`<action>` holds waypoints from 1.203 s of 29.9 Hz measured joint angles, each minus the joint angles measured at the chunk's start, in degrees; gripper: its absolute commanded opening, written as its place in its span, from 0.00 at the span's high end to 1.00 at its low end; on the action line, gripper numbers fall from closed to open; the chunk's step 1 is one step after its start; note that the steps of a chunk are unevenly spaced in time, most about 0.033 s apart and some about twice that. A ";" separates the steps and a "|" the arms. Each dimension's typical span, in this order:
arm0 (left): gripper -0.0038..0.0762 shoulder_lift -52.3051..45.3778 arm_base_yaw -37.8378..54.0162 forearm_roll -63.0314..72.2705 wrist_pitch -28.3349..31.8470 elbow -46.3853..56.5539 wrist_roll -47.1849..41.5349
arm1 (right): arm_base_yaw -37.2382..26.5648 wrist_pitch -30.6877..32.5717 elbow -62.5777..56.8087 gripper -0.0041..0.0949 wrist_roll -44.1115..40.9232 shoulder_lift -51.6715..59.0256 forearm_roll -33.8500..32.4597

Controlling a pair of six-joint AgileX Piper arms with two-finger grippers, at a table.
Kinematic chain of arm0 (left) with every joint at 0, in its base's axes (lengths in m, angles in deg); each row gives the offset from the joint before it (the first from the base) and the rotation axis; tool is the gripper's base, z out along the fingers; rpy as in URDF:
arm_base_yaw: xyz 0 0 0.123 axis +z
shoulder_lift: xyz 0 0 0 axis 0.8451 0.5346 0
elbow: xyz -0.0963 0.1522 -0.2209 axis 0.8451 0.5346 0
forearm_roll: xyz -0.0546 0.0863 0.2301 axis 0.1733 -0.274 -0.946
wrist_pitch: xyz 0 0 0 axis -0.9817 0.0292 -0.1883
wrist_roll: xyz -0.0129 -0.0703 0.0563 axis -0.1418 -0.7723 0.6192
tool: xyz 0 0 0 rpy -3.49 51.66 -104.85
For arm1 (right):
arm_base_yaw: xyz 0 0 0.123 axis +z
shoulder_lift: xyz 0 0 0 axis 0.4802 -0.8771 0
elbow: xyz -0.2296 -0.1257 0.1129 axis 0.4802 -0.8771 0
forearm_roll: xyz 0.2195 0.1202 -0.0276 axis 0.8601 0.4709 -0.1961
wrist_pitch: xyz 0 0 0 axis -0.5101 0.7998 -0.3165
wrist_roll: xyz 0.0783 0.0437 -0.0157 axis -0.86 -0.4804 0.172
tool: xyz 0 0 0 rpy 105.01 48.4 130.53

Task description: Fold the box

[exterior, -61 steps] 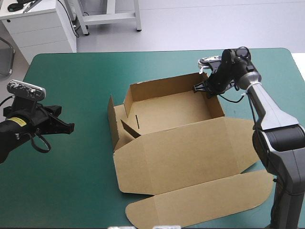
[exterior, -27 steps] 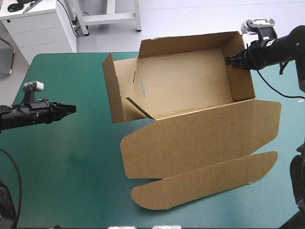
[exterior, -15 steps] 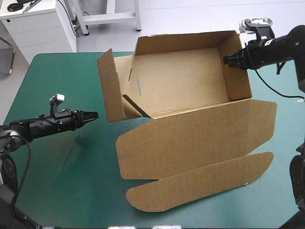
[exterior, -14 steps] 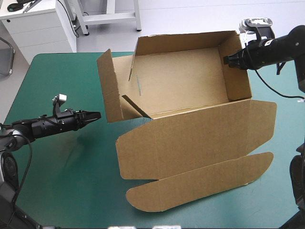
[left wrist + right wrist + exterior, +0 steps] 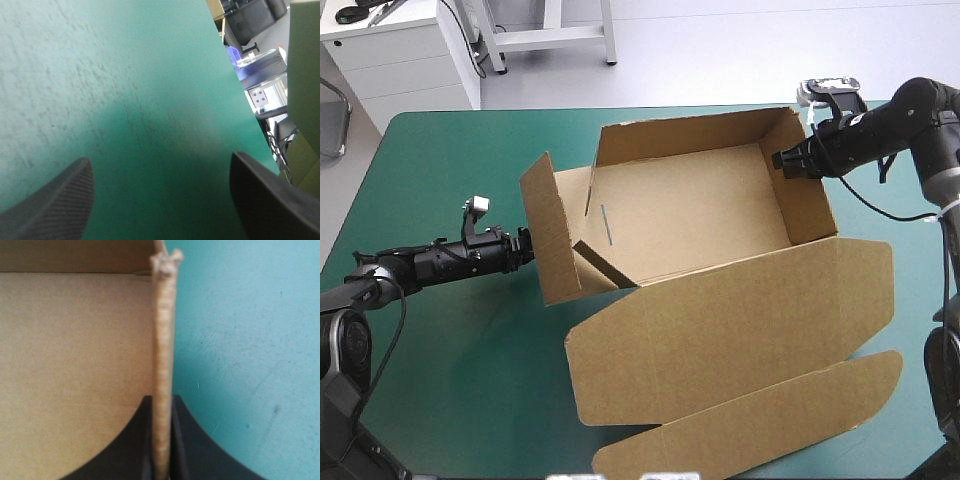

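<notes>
Raising the walls seems the step in hand. High view: the box (image 5: 690,220) is held up mid-table off the teal-green cover (image 5: 440,150), lid (image 5: 720,340) flat toward the near edge. The right gripper (image 5: 782,160) pinches its right wall (image 5: 810,205); the left gripper (image 5: 525,243) is just beside the left flap (image 5: 548,235), outside it. Left wrist view: fingers (image 5: 55,200) wide apart, empty. Right wrist view: fingers (image 5: 125,450) clamped on the wall's edge. Next, probably, the flap needs pushing inward.
</notes>
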 measured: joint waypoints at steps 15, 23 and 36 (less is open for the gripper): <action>0.27 -8.64 -4.53 0.56 -0.07 -4.60 -5.23 | 0.42 -1.61 -0.07 0.97 -1.65 0.00 -4.20; 0.26 -13.99 -9.53 -0.79 -1.40 -13.09 -10.94 | 0.58 -4.11 -0.07 0.97 -2.33 0.00 -3.99; 0.25 -14.28 -13.26 0.83 -2.10 -18.45 -14.55 | 6.51 -12.44 -0.18 0.97 -9.52 2.83 -11.90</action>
